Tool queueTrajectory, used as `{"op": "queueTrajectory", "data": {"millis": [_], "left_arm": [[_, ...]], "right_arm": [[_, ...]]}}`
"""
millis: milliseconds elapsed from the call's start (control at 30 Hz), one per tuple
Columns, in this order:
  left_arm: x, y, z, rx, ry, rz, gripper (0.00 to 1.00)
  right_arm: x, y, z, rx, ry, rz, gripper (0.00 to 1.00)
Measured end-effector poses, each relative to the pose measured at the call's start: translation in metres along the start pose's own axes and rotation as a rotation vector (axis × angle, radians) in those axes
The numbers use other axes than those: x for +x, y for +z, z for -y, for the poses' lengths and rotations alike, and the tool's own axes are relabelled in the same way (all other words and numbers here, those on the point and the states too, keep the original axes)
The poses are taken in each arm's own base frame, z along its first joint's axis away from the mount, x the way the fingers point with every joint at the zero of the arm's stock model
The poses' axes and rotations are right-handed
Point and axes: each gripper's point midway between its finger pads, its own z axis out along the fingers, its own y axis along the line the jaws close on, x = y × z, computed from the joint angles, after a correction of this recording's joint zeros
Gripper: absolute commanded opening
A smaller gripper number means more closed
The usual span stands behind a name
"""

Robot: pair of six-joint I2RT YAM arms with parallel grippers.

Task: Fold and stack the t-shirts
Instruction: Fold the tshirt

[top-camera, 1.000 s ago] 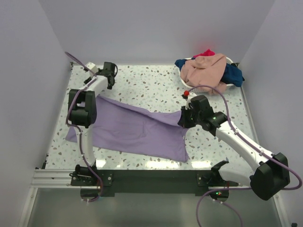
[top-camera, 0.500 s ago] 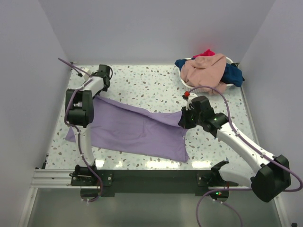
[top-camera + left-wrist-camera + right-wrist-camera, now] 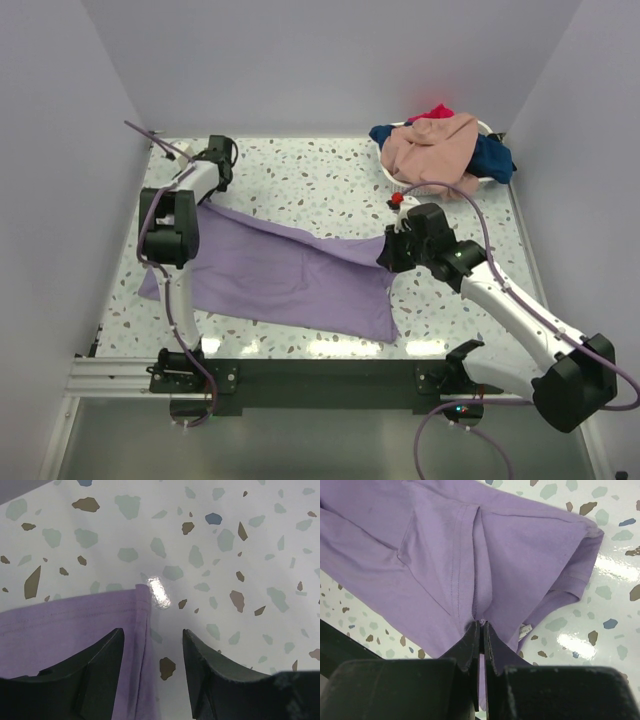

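The lavender-purple t-shirt lies spread across the near half of the table. My right gripper is shut on a pinch of its right edge, lifting that fold a little. My left gripper is open at the shirt's far left corner. In the left wrist view the hemmed corner lies flat between and under the open fingers, not held. Peach-pink, navy blue and red t-shirts are heaped at the back right.
The heaped shirts sit in a white oval basket at the back right corner. Grey walls close the table on three sides. A black rail runs along the near edge. Cables loop from both arms.
My left gripper has swung a little further left and down at the shirt's far corner. The right gripper and the shirt have barely moved.
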Motion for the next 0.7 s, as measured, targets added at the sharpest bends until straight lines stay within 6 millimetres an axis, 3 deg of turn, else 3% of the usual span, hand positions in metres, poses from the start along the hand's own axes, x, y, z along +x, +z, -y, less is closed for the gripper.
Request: {"op": "queueTrajectory", "data": {"millis": [433,700], "left_arm": [[0.0066,0.0007,0.0021,0.011,0.025,-0.028,0.53],[0.0092,0.0015,0.0069,0.021,0.036,-0.044,0.40]], "right_arm": [[-0.0030,-0.0077,-0.0020,-0.008,-0.002,0.026,0.00],[-0.0030,-0.0079,-0.0024,-0.010,0.004,0.028,0.00]]}}
